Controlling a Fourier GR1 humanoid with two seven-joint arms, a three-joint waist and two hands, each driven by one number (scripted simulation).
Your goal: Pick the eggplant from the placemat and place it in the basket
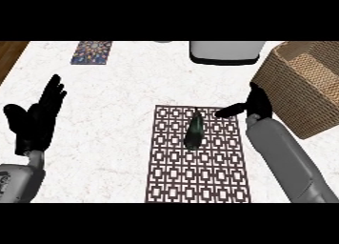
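Note:
A dark, slender eggplant (194, 132) lies lengthwise on the brown patterned placemat (197, 176) in the middle of the white counter. My right hand (257, 106) hovers just right of the placemat's upper right corner, fingers relaxed and thumb pointing left toward the eggplant, a short gap from it. It holds nothing. The woven basket (307, 83) stands at the right edge, right behind that hand. My left hand (36, 121) rests open at the left, fingers up.
A white and black appliance (225, 51) sits at the back of the counter, left of the basket. A small colourful mat (92, 52) lies at the back left. Wooden floor (4, 57) shows beyond the counter's left edge.

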